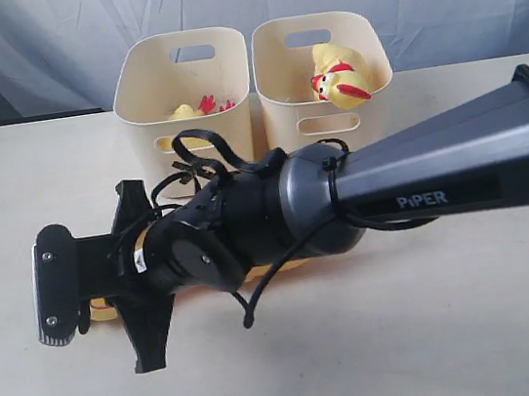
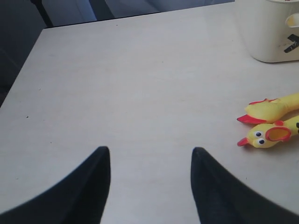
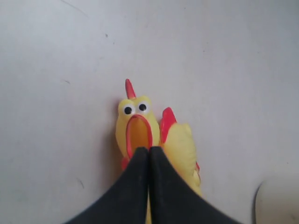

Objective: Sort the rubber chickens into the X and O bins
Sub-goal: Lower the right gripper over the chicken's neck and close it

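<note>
Two rubber chickens lie side by side on the table. One has an open red mouth, the other is turned away point(image 3: 180, 147) with its red comb showing. My right gripper point(image 3: 149, 149) is shut, its tips pressed together just over the open-mouthed chicken with nothing between them. In the left wrist view the same pair shows as two heads point(image 2: 267, 135), one with its mouth open, the other turned away. My left gripper point(image 2: 150, 149) stands open over bare table, well away from them. The X bin point(image 2: 264, 32) stands beyond. Both bins point(image 1: 179, 82) point(image 1: 321, 72) hold chickens.
The right arm point(image 1: 419, 176) reaches across the table in front of the bins and hides their marks and most of the chickens beneath it. A yellow bit point(image 1: 103, 311) shows under its wrist. A grey curtain hangs behind.
</note>
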Available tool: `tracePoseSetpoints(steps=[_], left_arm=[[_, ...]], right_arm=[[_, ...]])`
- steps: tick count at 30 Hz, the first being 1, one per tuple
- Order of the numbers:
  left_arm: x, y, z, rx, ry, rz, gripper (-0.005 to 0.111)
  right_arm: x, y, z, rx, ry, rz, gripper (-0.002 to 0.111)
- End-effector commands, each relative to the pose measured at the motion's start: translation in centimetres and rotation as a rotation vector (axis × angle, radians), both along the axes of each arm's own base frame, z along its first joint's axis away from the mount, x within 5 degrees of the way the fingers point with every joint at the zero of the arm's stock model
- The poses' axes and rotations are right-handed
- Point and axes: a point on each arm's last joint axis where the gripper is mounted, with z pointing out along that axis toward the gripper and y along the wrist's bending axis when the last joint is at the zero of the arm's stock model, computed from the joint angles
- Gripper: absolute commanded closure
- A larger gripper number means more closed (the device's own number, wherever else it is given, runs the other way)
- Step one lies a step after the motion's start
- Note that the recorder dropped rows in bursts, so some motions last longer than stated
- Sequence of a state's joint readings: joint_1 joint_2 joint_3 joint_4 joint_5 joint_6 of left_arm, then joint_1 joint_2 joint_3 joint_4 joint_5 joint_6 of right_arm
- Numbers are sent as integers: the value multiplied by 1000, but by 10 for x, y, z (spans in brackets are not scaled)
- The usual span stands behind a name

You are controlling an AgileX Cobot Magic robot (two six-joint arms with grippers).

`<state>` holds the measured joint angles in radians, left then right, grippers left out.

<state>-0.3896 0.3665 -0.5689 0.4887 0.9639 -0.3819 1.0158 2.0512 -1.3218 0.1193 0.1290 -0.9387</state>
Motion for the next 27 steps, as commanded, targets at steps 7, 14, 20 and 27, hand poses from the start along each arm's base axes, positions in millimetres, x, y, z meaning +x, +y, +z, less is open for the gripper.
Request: tracePoseSetpoints(steps=[7,14,20,27], left_arm=[[-1,1,2,3,-13,2,57],[-1,1,2,3,-13,2,57],[-1,1,2,3,-13,2,57],[-1,1,2,3,-13,2,57]], right_arm=[[4,9,7,-60,36,15,108],[6,6,11,-100,102,-77,108],[8,-2,6,-212,106,-122,108],[18,-3,5,-309,193,-344,108]])
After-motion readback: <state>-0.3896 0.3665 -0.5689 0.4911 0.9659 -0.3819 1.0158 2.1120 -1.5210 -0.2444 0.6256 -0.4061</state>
